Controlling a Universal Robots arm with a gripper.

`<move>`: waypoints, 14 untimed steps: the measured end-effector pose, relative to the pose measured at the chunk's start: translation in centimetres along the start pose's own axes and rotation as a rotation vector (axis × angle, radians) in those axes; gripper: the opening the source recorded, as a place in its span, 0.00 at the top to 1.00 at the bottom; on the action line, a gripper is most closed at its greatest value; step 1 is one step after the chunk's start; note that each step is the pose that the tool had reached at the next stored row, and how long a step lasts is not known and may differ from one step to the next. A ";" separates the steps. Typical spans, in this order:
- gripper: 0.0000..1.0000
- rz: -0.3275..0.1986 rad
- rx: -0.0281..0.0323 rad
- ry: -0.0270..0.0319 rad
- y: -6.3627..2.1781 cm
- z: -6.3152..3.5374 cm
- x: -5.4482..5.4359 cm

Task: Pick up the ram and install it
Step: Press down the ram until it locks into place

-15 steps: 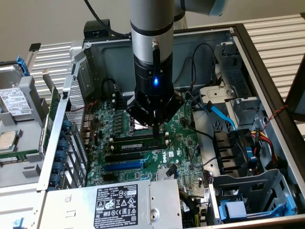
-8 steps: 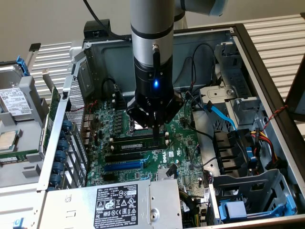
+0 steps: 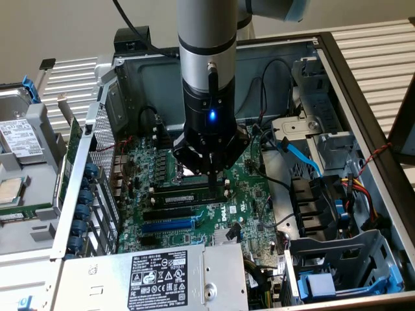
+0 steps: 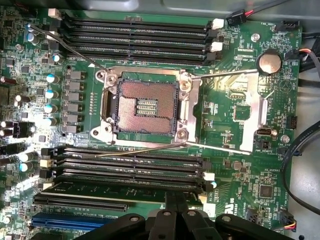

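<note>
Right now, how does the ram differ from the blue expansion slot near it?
The ram is a green board stick with dark chips; the blue expansion slot is a blue plastic socket. The ram runs longer than the blue expansion slot. The ram lies along the black memory slots with the gripper right at it; the blue expansion slot has nothing in it. Both lie parallel on the motherboard.
</note>
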State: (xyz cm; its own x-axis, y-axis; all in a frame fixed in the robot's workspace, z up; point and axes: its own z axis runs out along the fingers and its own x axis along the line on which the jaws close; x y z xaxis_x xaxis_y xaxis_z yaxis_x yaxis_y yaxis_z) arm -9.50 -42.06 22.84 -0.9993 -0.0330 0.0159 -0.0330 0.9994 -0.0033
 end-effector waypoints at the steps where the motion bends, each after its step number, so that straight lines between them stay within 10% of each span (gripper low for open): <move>1: 0.89 0.000 0.0001 0.0007 0.00 0.00 0.0; 14: 0.89 0.000 -0.0005 0.0026 -0.13 -2.38 0.7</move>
State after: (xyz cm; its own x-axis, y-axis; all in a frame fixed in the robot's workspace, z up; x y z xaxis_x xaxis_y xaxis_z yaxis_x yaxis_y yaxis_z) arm -10.13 -42.20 25.22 -0.9993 -0.0325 0.0186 -0.0326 0.9995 -0.0028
